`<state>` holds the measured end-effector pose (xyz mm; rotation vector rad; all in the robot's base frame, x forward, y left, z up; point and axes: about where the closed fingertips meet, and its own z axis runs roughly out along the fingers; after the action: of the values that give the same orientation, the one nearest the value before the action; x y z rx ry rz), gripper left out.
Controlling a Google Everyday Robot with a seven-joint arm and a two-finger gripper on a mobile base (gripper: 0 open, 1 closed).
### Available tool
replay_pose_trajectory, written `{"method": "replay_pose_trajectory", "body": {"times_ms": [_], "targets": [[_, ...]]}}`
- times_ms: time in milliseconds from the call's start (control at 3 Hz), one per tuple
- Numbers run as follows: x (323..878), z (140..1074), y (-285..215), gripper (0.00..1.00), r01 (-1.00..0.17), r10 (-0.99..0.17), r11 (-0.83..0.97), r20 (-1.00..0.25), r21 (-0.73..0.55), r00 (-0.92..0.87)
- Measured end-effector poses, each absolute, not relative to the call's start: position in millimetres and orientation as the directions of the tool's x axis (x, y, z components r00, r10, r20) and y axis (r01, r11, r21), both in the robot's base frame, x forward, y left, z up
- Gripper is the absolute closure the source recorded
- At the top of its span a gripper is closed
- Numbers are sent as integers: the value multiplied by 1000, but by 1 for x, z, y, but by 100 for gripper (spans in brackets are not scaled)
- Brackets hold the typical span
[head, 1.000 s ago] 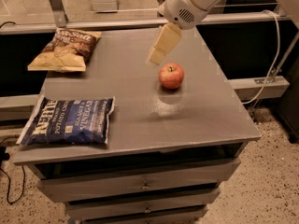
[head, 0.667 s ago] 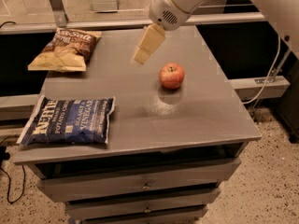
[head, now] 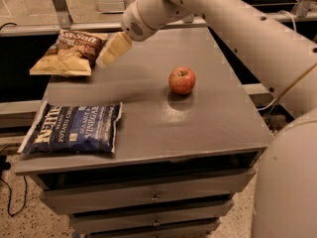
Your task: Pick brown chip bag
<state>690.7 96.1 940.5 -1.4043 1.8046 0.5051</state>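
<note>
The brown chip bag (head: 69,52) lies flat at the far left corner of the grey cabinet top (head: 208,108), its dark brown end with white lettering toward the back. My gripper (head: 113,50) hangs from the white arm just right of the bag, well above the surface, its cream-coloured fingers pointing down and left toward the bag's right edge. It holds nothing that I can see.
A blue salt and vinegar chip bag (head: 73,129) lies at the front left edge. A red apple (head: 182,80) stands near the middle. The white arm (head: 237,29) crosses the back right. Drawers sit below the top.
The arm has swung left across the table, carrying the gripper from above the apple to beside the brown chip bag. The bags and apple have not moved.
</note>
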Motion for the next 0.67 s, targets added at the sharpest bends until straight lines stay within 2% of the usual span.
{"method": "replay_pose_trajectory", "body": {"times_ms": [667], "targets": [[725,900,194,0,-949,-489,315,-861,-25,-140]]}}
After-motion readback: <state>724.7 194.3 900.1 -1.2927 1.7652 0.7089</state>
